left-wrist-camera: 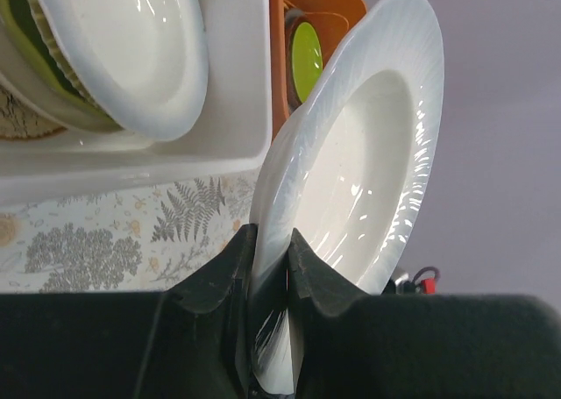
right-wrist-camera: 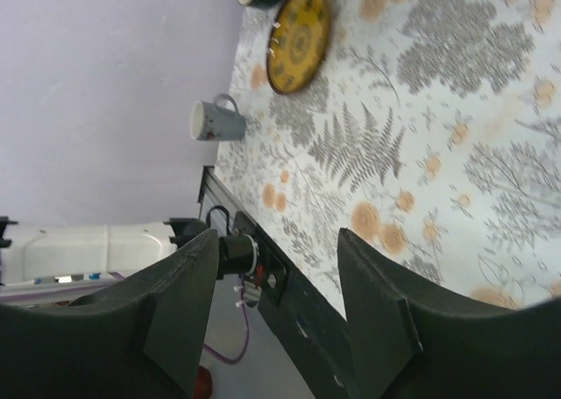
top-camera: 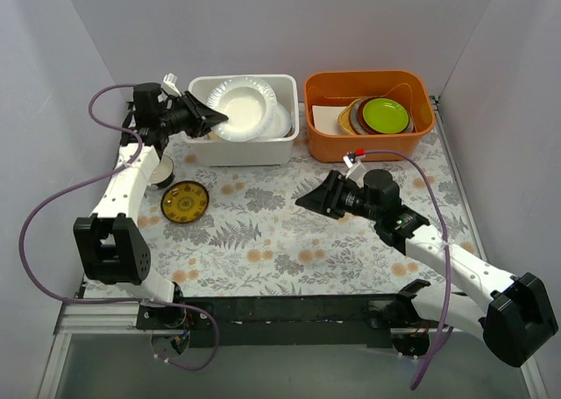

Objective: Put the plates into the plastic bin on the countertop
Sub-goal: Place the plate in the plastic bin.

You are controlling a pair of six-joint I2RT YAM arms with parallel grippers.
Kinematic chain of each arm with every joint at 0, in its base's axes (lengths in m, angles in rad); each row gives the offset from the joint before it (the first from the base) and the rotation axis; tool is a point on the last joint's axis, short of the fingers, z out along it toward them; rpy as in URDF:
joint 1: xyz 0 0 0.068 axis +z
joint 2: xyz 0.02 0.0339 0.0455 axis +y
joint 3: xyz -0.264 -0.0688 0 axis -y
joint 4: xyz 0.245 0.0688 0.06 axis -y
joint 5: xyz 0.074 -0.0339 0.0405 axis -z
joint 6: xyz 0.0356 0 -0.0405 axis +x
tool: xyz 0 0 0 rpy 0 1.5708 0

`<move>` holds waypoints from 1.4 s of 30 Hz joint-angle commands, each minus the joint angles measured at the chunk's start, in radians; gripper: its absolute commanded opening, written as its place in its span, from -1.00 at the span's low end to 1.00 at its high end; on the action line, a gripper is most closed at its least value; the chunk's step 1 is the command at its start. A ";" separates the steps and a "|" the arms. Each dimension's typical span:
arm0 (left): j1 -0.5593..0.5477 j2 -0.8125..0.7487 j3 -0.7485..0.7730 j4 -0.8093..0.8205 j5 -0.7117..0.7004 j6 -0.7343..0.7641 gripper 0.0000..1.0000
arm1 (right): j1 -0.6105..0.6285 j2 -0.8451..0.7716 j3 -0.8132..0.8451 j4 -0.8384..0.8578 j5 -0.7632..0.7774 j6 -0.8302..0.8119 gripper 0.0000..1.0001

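Left gripper (left-wrist-camera: 272,241) clamps the rim of a white plate (left-wrist-camera: 351,171), held over the bin (top-camera: 241,153), where other plates (left-wrist-camera: 123,48) lie stacked. Right gripper (right-wrist-camera: 279,241) hangs with jaws apart, empty, above the floral countertop (top-camera: 289,241). A yellow plate (top-camera: 185,202) lies beside the left arm.

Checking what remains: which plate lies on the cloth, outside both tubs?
The dark-yellow patterned plate; the left gripper holds a white plate, others sit in the white bin or orange tub.
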 commanded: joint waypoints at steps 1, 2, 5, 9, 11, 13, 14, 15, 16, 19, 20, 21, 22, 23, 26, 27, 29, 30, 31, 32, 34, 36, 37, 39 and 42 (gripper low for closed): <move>-0.040 0.087 0.227 -0.018 -0.010 0.043 -1.00 | -0.003 -0.051 -0.128 0.058 -0.028 -0.001 0.28; -0.045 0.115 0.251 -0.027 -0.017 0.047 -1.00 | -0.003 -0.059 -0.154 0.070 -0.024 0.002 0.28; -0.063 0.199 0.334 -0.055 -0.048 0.067 -1.00 | -0.003 -0.079 -0.252 0.131 -0.004 0.005 0.28; -0.098 0.297 0.416 -0.118 -0.111 0.119 -1.00 | -0.005 -0.062 -0.292 0.136 -0.004 -0.026 0.28; -0.106 0.349 0.453 -0.138 -0.152 0.122 -1.00 | -0.005 -0.039 -0.306 0.151 -0.016 -0.032 0.28; -0.117 0.383 0.479 -0.155 -0.186 0.127 -1.00 | -0.005 -0.020 -0.320 0.161 -0.022 -0.035 0.28; -0.123 0.420 0.511 -0.159 -0.194 0.129 -1.00 | -0.005 -0.014 -0.325 0.173 -0.027 -0.035 0.28; -0.132 0.437 0.530 -0.172 -0.201 0.132 -1.00 | -0.005 -0.008 -0.328 0.177 -0.028 -0.035 0.28; -0.135 0.458 0.550 -0.181 -0.210 0.136 -1.00 | -0.005 -0.005 -0.329 0.179 -0.027 -0.038 0.28; -0.146 0.524 0.620 -0.201 -0.230 0.136 -1.00 | -0.005 0.009 -0.340 0.194 -0.028 -0.049 0.28; -0.145 0.547 0.631 -0.202 -0.241 0.129 -1.00 | -0.005 0.013 -0.348 0.202 -0.032 -0.051 0.28; -0.146 0.558 0.656 -0.207 -0.246 0.126 -1.00 | -0.005 0.022 -0.351 0.207 -0.035 -0.052 0.28; -0.146 0.567 0.667 -0.212 -0.255 0.122 -1.00 | -0.005 0.027 -0.355 0.213 -0.039 -0.052 0.29; -0.146 0.578 0.673 -0.213 -0.270 0.121 -1.00 | -0.005 0.032 -0.357 0.220 -0.048 -0.052 0.28; -0.146 0.607 0.697 -0.227 -0.292 0.119 -1.00 | -0.005 0.047 -0.366 0.234 -0.058 -0.054 0.27; -0.146 0.619 0.700 -0.231 -0.306 0.119 -1.00 | -0.005 0.053 -0.368 0.237 -0.059 -0.057 0.28; -0.146 0.627 0.706 -0.248 -0.321 0.119 -1.00 | -0.005 0.056 -0.366 0.239 -0.062 -0.058 0.28; -0.146 0.633 0.708 -0.253 -0.338 0.119 -1.00 | -0.005 0.059 -0.366 0.239 -0.064 -0.060 0.28; -0.145 0.636 0.707 -0.258 -0.347 0.119 -1.00 | -0.005 0.061 -0.368 0.239 -0.065 -0.060 0.28; -0.144 0.636 0.703 -0.265 -0.358 0.121 -1.00 | -0.005 0.064 -0.368 0.239 -0.064 -0.060 0.28; -0.144 0.644 0.699 -0.273 -0.384 0.121 -1.00 | -0.005 0.069 -0.368 0.240 -0.067 -0.063 0.28; -0.143 0.652 0.699 -0.282 -0.393 0.127 -1.00 | -0.005 0.073 -0.368 0.242 -0.070 -0.063 0.28; -0.141 0.661 0.699 -0.287 -0.408 0.129 -1.00 | -0.005 0.075 -0.368 0.242 -0.070 -0.064 0.28; -0.134 0.672 0.700 -0.299 -0.413 0.132 -1.00 | -0.005 0.078 -0.369 0.243 -0.070 -0.064 0.28; -0.123 0.685 0.697 -0.313 -0.425 0.133 -1.00 | -0.005 0.082 -0.369 0.247 -0.073 -0.066 0.28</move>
